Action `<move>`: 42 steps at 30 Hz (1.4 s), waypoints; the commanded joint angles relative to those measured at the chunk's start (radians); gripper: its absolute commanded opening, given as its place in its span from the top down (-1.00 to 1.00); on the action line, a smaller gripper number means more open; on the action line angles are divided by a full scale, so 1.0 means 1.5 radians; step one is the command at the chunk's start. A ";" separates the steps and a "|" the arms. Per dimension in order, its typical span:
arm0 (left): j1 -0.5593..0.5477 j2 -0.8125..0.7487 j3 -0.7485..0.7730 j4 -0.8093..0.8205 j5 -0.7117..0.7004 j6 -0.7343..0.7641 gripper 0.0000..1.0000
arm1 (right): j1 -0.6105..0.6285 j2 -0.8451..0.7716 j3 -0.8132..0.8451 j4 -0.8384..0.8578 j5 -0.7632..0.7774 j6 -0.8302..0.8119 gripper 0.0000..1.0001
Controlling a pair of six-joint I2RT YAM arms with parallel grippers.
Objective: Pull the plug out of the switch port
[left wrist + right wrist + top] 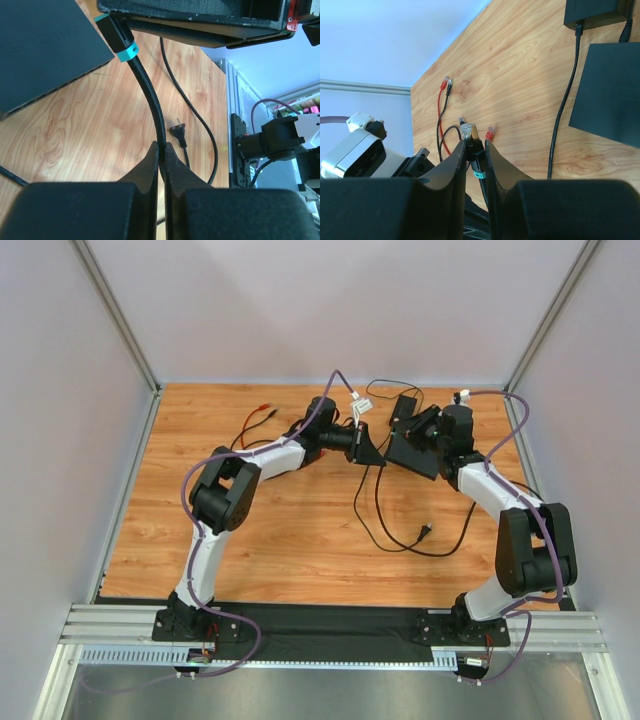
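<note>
— Where is the switch point(610, 90)?
— Flat on the wooden table point(520, 75), apart from the plug point(469, 132).
— And the grippers?
— The right gripper point(475, 142) pinches the plug between nearly closed jaws. The left gripper point(161, 150) is clamped tight on its black cable point(150, 95), further along.

A wooden table point(290, 540) carries a small black adapter brick point(405, 405) at one o'clock, a red cable point(262, 412) at eleven o'clock, and a loose two-prong power plug point(424, 532) near four o'clock.
</note>
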 commanded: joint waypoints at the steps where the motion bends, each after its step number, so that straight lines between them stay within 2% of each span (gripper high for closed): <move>1: 0.013 -0.009 0.017 -0.001 0.006 0.019 1.00 | -0.001 -0.018 0.026 -0.004 -0.013 -0.031 0.42; 4: 0.039 -0.035 -0.019 0.009 -0.012 0.015 1.00 | 0.000 -0.023 0.049 -0.076 -0.008 -0.085 0.18; 5: 0.046 -0.055 -0.029 0.008 -0.028 0.018 1.00 | 0.000 -0.024 0.056 -0.114 -0.006 -0.102 0.15; 11: 0.113 -0.170 -0.117 -0.059 -0.113 0.104 1.00 | -0.006 -0.046 0.057 -0.192 0.016 -0.173 0.10; 13: 0.148 -0.193 -0.126 -0.133 -0.142 0.156 1.00 | -0.012 -0.051 0.050 -0.200 0.021 -0.179 0.10; 15: 0.174 -0.219 -0.132 -0.195 -0.211 0.180 1.00 | -0.023 -0.057 0.047 -0.203 0.025 -0.184 0.10; 17: 0.228 -0.232 -0.149 -0.215 -0.243 0.169 1.00 | -0.030 -0.061 0.045 -0.210 0.032 -0.187 0.09; 20: 0.298 -0.246 -0.203 -0.149 -0.220 0.098 1.00 | -0.033 -0.062 0.045 -0.213 0.036 -0.188 0.09; 22: 0.318 -0.255 -0.237 -0.108 -0.225 0.071 1.00 | -0.033 -0.062 0.045 -0.214 0.029 -0.186 0.08; 25: 0.336 -0.289 -0.266 -0.104 -0.292 0.065 1.00 | -0.034 -0.060 0.043 -0.235 0.034 -0.198 0.05; 29: 0.351 -0.322 -0.299 -0.108 -0.380 0.058 1.00 | -0.034 -0.055 0.037 -0.250 0.043 -0.205 -0.05; 31: 0.362 -0.332 -0.316 -0.108 -0.407 0.044 1.00 | -0.034 -0.044 0.032 -0.263 0.055 -0.200 -0.18; 34: 0.374 -0.316 -0.314 -0.103 -0.380 0.040 1.00 | -0.033 -0.014 0.064 -0.328 0.081 -0.232 -0.23; 39: 0.378 -0.283 -0.297 -0.095 -0.340 0.026 1.00 | -0.035 0.002 0.069 -0.350 0.118 -0.275 -0.28; 42: 0.378 -0.279 -0.296 -0.090 -0.329 0.024 1.00 | -0.034 -0.003 0.075 -0.393 0.192 -0.303 -0.29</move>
